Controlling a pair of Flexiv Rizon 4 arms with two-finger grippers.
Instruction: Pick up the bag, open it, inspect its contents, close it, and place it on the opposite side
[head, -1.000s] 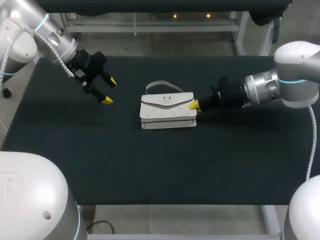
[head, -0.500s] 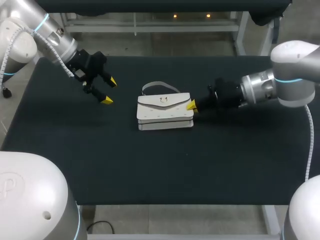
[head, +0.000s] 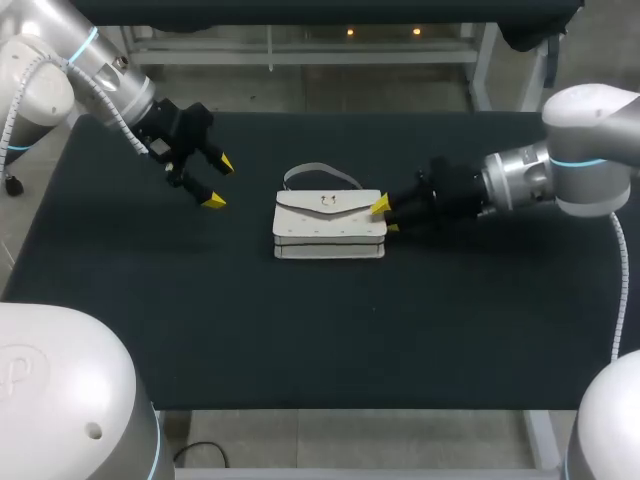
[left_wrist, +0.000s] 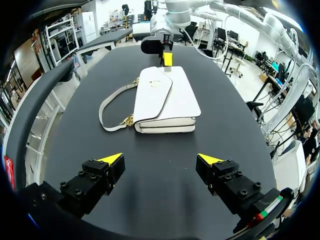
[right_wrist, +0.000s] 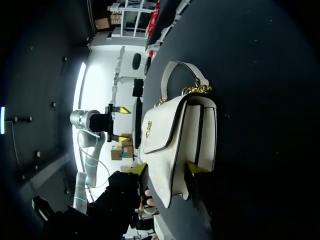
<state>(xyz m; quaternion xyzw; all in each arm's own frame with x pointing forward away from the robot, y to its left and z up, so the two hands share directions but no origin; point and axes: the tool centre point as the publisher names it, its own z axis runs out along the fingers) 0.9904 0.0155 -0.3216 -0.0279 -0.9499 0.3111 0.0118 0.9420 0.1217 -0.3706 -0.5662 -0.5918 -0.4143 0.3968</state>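
Right gripper: at the bag's right end, mid-table; can't tell if clamped; seat squarely before lifting
Left gripper: spread wide; far-left corner

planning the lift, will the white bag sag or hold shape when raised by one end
The bag has crisp, boxy edges lying flat, so it probably stays stiff. Its thin strap lies slack on the table and will likely dangle. Held at one end by the right gripper, it may tilt.
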